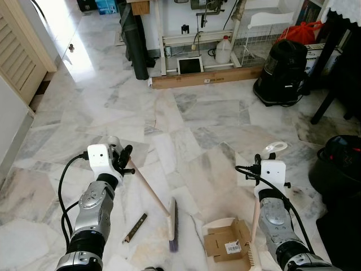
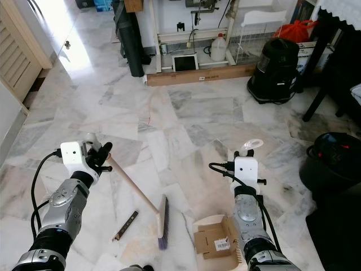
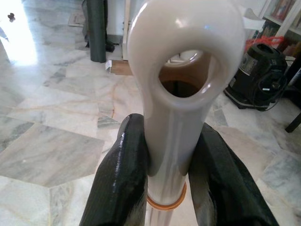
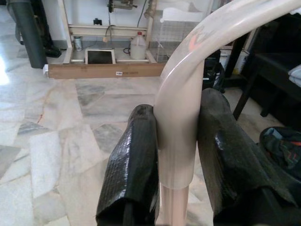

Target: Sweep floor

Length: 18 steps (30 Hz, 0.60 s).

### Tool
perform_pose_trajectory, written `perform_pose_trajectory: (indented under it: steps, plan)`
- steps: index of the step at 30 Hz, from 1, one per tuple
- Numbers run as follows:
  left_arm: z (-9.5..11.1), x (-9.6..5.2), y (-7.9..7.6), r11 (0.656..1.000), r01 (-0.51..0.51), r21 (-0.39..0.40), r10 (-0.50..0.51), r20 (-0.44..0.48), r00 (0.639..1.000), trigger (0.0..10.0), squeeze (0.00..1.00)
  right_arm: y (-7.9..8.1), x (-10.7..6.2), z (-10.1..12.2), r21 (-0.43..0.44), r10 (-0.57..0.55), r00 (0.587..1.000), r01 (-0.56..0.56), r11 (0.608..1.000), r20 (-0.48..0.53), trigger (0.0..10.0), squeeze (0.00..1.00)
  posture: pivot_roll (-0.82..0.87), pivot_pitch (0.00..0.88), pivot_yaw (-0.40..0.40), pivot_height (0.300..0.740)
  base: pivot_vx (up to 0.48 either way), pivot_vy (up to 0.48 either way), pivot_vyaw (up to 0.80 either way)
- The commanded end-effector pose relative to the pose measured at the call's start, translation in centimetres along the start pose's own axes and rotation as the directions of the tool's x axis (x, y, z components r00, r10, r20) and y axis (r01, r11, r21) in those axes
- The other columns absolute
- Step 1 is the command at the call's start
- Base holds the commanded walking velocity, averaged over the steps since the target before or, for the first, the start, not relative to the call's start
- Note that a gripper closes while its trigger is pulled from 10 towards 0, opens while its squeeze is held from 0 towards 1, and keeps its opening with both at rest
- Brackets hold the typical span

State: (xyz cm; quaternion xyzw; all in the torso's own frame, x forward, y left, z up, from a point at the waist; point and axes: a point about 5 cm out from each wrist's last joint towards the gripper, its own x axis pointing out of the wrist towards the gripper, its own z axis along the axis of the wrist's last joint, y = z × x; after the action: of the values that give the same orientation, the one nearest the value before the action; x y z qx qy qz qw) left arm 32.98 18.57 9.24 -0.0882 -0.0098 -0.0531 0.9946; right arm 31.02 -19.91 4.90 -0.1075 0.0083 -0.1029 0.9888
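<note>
left gripper (image 1: 125, 160) fingers clamped on broom (image 1: 153, 197) handle | right gripper (image 4: 176, 155) fingers clamped on dustpan (image 1: 225, 224) handle | cardboard piece (image 1: 227, 241) in pan | dark strip (image 1: 135, 227), possibly debris, unswept on floor (image 1: 214, 118)

Silver arms, white wrists, black cables

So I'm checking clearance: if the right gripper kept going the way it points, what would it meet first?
Open marble floor first, probably; beyond, the long cardboard box by the wall. The right gripper holds the dustpan handle.

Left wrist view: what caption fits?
Black fingers clamp the broom handle above a marble floor.
</note>
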Motion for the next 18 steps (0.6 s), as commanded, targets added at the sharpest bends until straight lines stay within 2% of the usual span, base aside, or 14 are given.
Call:
perform_pose_trajectory:
  steps: [1, 6, 9, 13, 18]
  plan:
    - [-0.1, -0.2, 0.4, 1.0, -0.019, 0.013, 0.019, 0.006, 1.0, 10.0, 0.0, 0.4, 0.1, 0.4, 0.033, 0.013, 1.0, -0.013, 0.999, 0.019, 10.0, 0.0, 0.07, 0.048, 0.067, 0.74, 0.0, 0.0, 0.0]
    - [0.6, -0.5, 0.7, 0.995, -0.08, 0.065, 0.076, 0.071, 0.995, 10.0, 0.0, 0.0, 0.6, 1.3, 0.179, -0.042, 0.998, 0.032, 0.983, 0.05, 10.0, 0.0, 0.07, 0.046, 0.067, 0.74, 0.0, 0.0, 0.0]
    - [1.2, -0.5, 0.7, 0.99, -0.103, 0.091, 0.093, 0.109, 0.99, 10.0, 0.0, -0.6, 0.9, 2.0, 0.225, -0.085, 0.993, 0.066, 0.972, 0.077, 10.0, 0.0, 0.06, 0.044, 0.067, 0.74, 0.0, 0.0, 0.0]
    - [2.3, -0.3, 0.0, 0.99, -0.088, 0.112, 0.069, 0.163, 0.984, 10.0, 0.0, -0.9, 1.2, 3.1, 0.243, -0.105, 0.984, 0.068, 0.968, 0.142, 10.0, 0.0, 0.06, 0.038, 0.066, 0.74, 0.0, 0.0, 0.0]
    - [2.7, -0.4, -1.0, 0.977, -0.051, 0.207, 0.01, 0.193, 0.981, 10.0, 0.0, -1.5, 1.4, 4.1, 0.275, -0.125, 0.973, 0.069, 0.959, 0.193, 10.0, 0.0, 0.05, 0.028, 0.06, 0.74, 0.0, 0.0, 0.0]
